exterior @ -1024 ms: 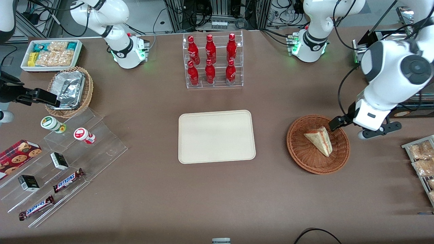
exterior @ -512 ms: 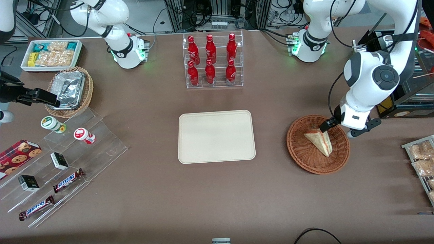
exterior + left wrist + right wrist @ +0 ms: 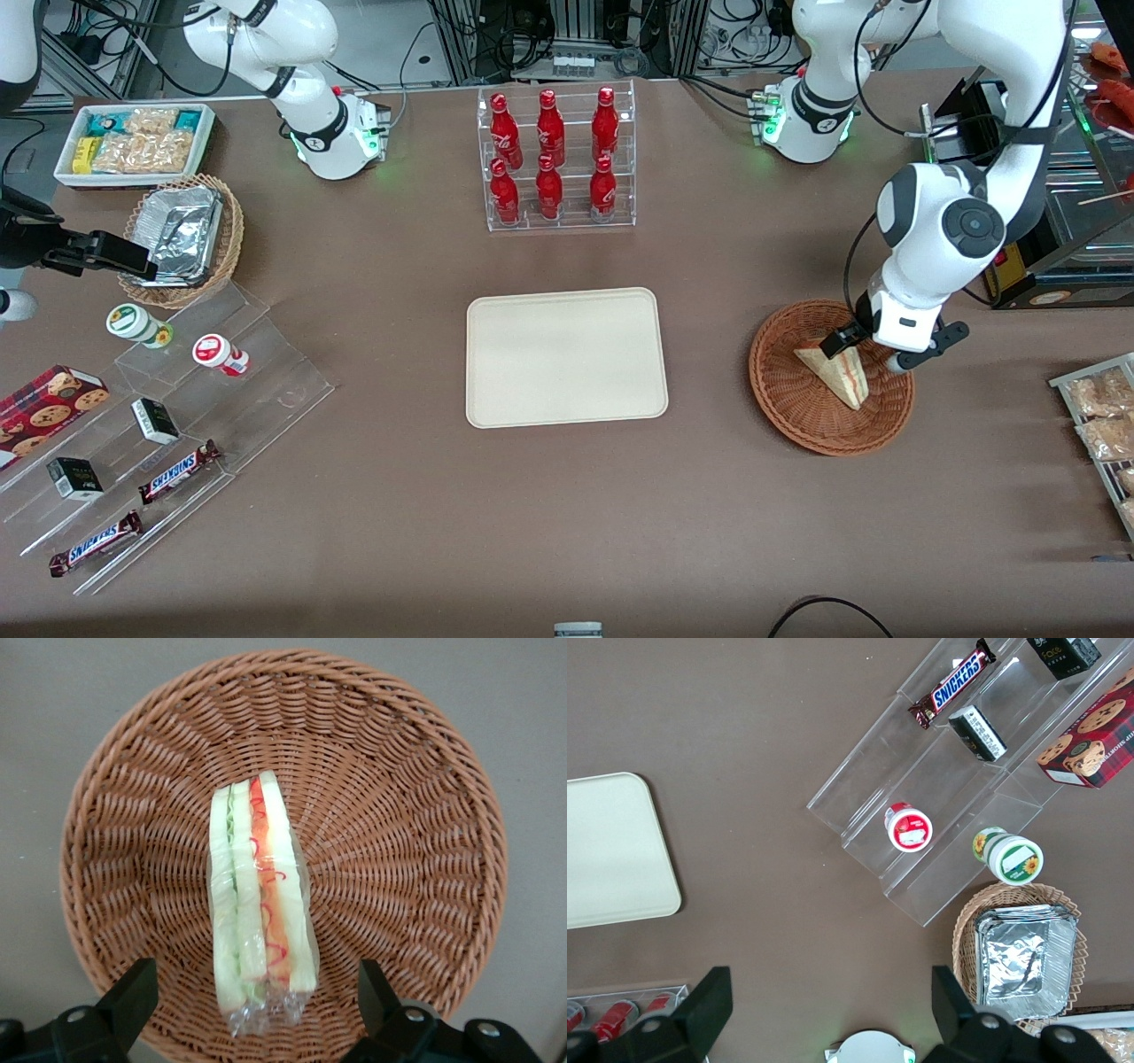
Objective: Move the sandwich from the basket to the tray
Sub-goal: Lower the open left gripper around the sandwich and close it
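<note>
The sandwich (image 3: 840, 372), a plastic-wrapped white bread wedge with a red-orange and green filling stripe, lies in the round reddish-brown wicker basket (image 3: 791, 421) toward the working arm's end of the table. My left gripper (image 3: 864, 352) hangs open just above the basket. In the left wrist view its fingers (image 3: 133, 994) stand wide apart on either side of the sandwich (image 3: 260, 895), not touching it, with the basket (image 3: 416, 815) underneath. The cream-beige tray (image 3: 567, 357) lies bare at the table's middle, and its corner shows in the right wrist view (image 3: 611, 850).
A clear rack of red bottles (image 3: 555, 159) stands farther from the front camera than the tray. A rack of snack packets (image 3: 1103, 425) sits beside the basket at the table's edge. Acrylic steps with snacks (image 3: 177, 416), a tan basket with foil containers (image 3: 182, 239) and a white bin (image 3: 133, 142) lie toward the parked arm's end.
My left gripper has come down over the basket, so its open fingers are now above the sandwich. The sandwich and basket have not moved.
</note>
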Robot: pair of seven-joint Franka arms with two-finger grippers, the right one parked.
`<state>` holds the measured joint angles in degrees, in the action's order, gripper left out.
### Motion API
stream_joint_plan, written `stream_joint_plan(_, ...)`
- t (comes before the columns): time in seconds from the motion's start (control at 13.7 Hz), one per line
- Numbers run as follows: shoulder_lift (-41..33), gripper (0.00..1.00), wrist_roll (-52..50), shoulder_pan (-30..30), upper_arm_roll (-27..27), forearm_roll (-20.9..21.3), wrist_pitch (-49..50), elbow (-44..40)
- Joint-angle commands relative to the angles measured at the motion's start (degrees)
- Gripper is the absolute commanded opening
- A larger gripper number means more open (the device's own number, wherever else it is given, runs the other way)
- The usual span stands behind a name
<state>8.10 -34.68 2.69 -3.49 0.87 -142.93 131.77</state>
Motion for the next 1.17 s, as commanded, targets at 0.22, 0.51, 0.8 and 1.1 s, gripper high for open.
stream_joint_plan(0.22,3.94,1.0,-1.27,0.03,-0.2,0.09,-4.36,-0.02)
stream_joint_plan(0.51,5.0,0.47,-1.1,0.03,-0.2,0.09,-4.9,0.07)
stream_joint_plan(0.8,4.12,0.0,-0.57,0.03,-0.11,0.18,-4.11,-0.54)
stream_joint_plan(1.1,1.48,0.0,-0.92,0.12,-0.2,0.36,11.74,-11.22)
